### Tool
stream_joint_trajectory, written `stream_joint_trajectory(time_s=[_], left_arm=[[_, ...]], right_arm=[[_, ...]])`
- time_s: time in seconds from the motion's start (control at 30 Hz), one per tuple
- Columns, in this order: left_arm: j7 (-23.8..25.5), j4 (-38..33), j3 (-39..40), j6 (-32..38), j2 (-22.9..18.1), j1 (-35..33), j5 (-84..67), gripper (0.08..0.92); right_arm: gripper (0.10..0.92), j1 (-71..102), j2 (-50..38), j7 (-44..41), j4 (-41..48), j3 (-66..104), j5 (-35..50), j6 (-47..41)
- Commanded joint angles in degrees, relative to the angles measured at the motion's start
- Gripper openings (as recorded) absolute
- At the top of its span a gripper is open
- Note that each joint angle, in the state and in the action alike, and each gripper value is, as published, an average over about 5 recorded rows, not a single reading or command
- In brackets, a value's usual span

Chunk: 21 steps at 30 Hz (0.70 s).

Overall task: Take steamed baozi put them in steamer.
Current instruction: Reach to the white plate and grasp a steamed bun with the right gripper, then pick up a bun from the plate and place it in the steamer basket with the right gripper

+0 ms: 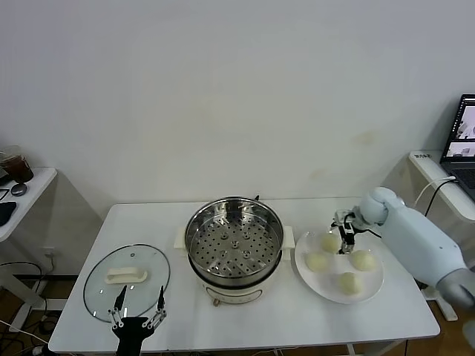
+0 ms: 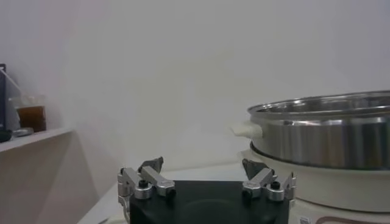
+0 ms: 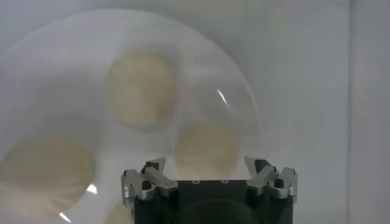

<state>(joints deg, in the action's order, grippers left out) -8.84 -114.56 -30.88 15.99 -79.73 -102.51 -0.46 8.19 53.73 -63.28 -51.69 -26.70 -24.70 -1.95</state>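
Note:
Several pale steamed baozi lie on a white plate [image 1: 373, 285] at the right of the table. My right gripper [image 1: 345, 242] is low over the plate's far side, open, next to the rear baozi [image 1: 329, 242]. In the right wrist view that baozi [image 3: 206, 149] lies between the spread fingers of the right gripper [image 3: 208, 167], which stand apart from it. Other baozi [image 3: 141, 88] [image 3: 46, 173] lie farther off. The steel steamer [image 1: 234, 245] stands at the table's centre, with nothing on its perforated tray. My left gripper [image 1: 138, 304] is parked open near the front edge.
A round glass lid [image 1: 127, 280] with a white handle lies left of the steamer, under the left gripper [image 2: 204, 165]. The steamer [image 2: 323, 131] stands close beside that gripper. A side table is at the far left and a laptop at the far right.

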Motion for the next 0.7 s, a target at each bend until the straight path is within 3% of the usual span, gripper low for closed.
stream_joint_trajectory(time_s=[0.03, 0.3, 0.7], left_arm=[[-0.01, 0.06, -0.06, 0.03, 0.04, 0.04, 0.04, 0.823], [-0.13, 0.19, -0.35, 0.29, 0.05, 0.1, -0.01, 0.823], [-0.04, 0.01, -0.24, 0.27, 0.16, -0.05, 0.09, 0.823]], right_arm=[[0.768, -1.26, 2.66, -0.13, 3.12, -1.93, -2.12, 0.32], [0.575, -2.07, 0.98, -1.7, 1.83, -2.9, -0.11, -0.03], [0.544, -10.1, -6.51, -4.76, -6.92, -8.05, 10.25, 0.84]])
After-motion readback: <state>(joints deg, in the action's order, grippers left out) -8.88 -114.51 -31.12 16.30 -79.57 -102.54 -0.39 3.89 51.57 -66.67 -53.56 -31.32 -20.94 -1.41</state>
